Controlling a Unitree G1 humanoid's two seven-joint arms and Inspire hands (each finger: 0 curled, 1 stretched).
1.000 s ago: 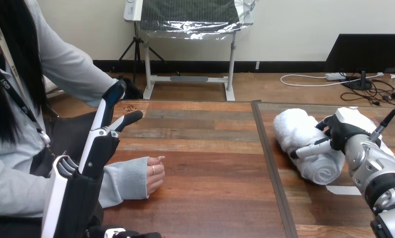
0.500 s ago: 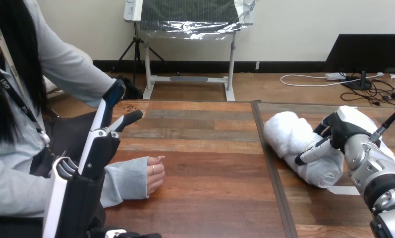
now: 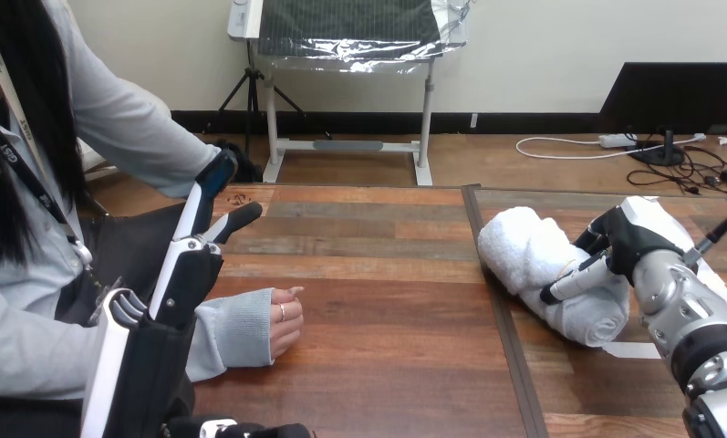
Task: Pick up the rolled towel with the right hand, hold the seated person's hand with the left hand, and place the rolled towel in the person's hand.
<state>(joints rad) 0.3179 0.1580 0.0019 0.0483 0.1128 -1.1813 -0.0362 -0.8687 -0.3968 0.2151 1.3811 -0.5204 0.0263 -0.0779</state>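
- Dragged leftward since a second ago, the rolled towel [image 3: 533, 260] sits on the bench [image 3: 387, 319], the right hand [image 3: 615, 246] curled round it for lifting.
- Opposite, the person's hand [image 3: 285, 321] rests loosely curled, awaiting it.
- Beyond, the left hand [image 3: 188, 274] hovers, fingers straight, pointing upward.

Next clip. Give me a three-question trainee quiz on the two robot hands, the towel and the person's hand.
1. True or false: the right robot hand has fingers curled round the towel.
2. Fill in: the left robot hand is raised with fingers ____, holding nothing.
3. The person's hand rests: A) on the table; B) on the towel; C) in the left robot hand.
Key: 1 true; 2 straight; 3 A.
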